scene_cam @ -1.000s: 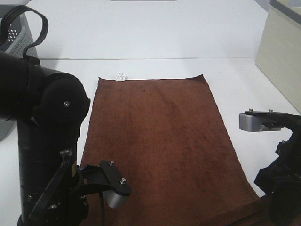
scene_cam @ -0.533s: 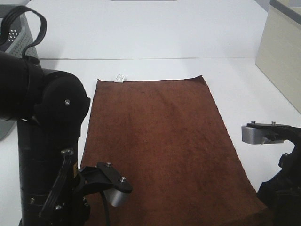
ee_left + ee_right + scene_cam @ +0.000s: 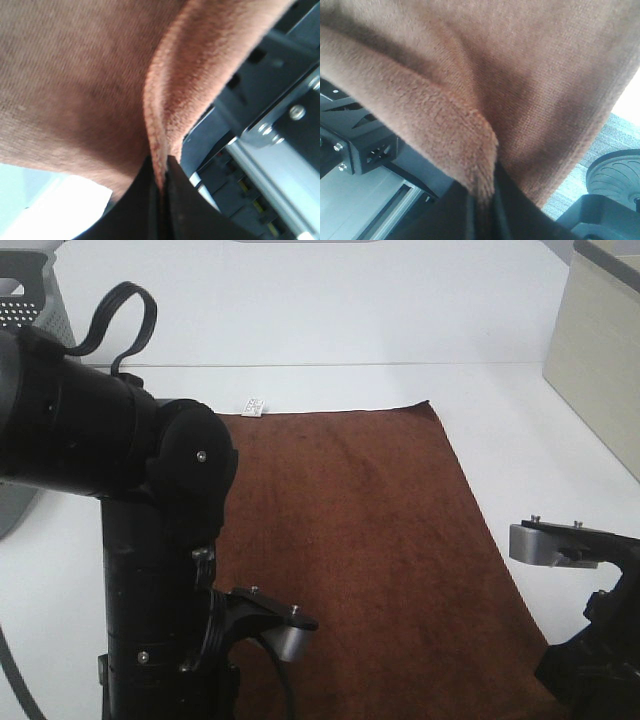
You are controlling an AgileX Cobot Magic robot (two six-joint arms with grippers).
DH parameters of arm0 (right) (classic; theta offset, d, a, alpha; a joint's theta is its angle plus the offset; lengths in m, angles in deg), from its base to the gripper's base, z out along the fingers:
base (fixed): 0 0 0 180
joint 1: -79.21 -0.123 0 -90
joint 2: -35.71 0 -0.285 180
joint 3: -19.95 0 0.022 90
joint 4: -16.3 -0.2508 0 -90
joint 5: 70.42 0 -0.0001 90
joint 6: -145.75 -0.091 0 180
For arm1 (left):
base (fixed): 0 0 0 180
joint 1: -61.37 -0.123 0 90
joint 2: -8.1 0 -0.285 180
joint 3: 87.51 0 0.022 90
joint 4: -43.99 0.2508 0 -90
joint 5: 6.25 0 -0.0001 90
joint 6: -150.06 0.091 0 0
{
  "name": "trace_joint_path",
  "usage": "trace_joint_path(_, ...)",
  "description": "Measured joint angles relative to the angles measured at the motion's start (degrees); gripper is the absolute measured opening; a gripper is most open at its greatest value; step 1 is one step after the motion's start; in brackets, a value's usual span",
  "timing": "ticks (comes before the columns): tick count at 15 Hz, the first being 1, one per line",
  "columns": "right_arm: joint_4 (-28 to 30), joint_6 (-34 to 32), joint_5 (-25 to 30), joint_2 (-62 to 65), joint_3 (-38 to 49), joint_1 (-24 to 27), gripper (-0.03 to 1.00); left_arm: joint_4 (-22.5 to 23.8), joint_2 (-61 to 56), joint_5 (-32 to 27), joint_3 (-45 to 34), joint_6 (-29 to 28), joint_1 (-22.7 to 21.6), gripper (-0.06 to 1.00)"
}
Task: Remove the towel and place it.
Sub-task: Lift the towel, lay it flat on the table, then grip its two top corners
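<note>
Dark brown terry, the towel [image 3: 350,530] lies spread flat on the white tabletop [image 3: 300,320], with its small white tag [image 3: 254,406] at the far edge. The near edge is held on both sides. The left end effector [image 3: 161,172] is pressed together on a fold of hem, and the right end effector [image 3: 482,192] pinches it likewise. I'd say the grasp is made; only letting go of the cloth remains. It looks plain, soft and fuzzy.

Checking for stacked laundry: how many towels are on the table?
1. The towel lies spread on the table, white tag at its far edge; its near edge is pinched in both arms' jaws. Another underneath could be hidden.
</note>
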Motion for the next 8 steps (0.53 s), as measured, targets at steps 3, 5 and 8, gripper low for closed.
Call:
trace_joint_path(3,-0.23,0.0,-0.29,0.0,0.11,0.0,0.11,-2.46,0.23,0.23,0.74,-0.57,0.0,0.0)
trace_joint_path(5,-0.69,-0.06,-0.46,0.0,0.11,0.0,0.24,-4.01,0.23,0.4,0.74,-1.38,0.0,0.12)
trace_joint_path(8,-1.2,-1.89,-0.57,0.0,0.11,0.0,0.6,-5.04,0.29,0.57,0.74,-4.01,0.0,0.62)
